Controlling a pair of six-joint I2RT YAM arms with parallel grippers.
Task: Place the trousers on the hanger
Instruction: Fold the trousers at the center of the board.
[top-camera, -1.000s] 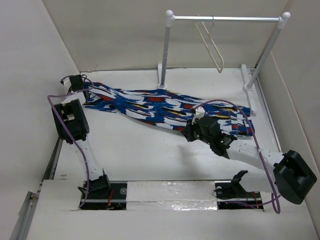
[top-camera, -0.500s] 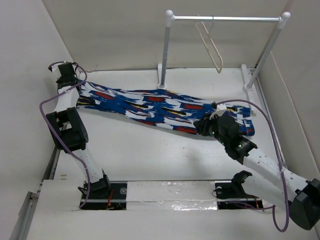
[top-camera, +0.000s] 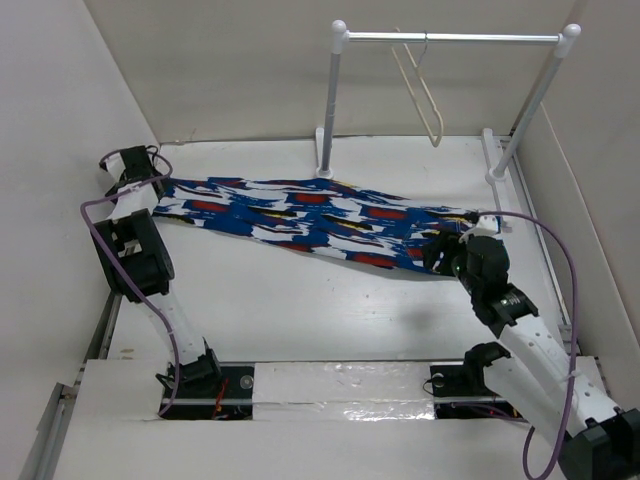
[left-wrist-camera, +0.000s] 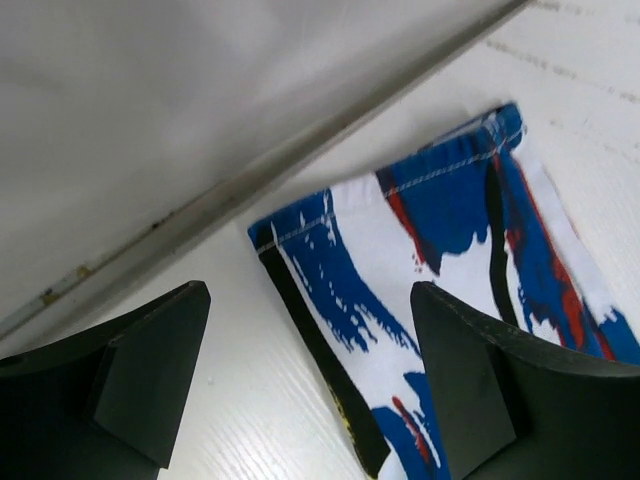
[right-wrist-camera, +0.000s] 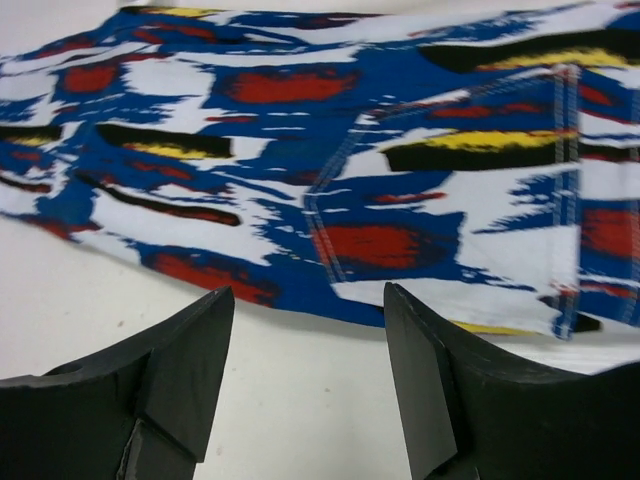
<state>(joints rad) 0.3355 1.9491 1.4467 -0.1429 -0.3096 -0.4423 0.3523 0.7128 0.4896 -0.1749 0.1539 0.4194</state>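
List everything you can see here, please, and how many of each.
trousers: one, blue with white, red, black and yellow streaks, lying flat across the table
hanger: one, cream-white, hanging on the rail at the back
rail stand: one, white posts with a metal bar, far side of the table
table: one, white
left arm, right arm: two, white and black, one at each end of the trousers
left hand, right hand: two, black, both open over the trousers

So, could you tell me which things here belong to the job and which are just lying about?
Job: royal-blue streaked fabric trousers; thin cream-white triangular hanger.
Just there: tall white two-post rail stand, with the hanger hung on it.
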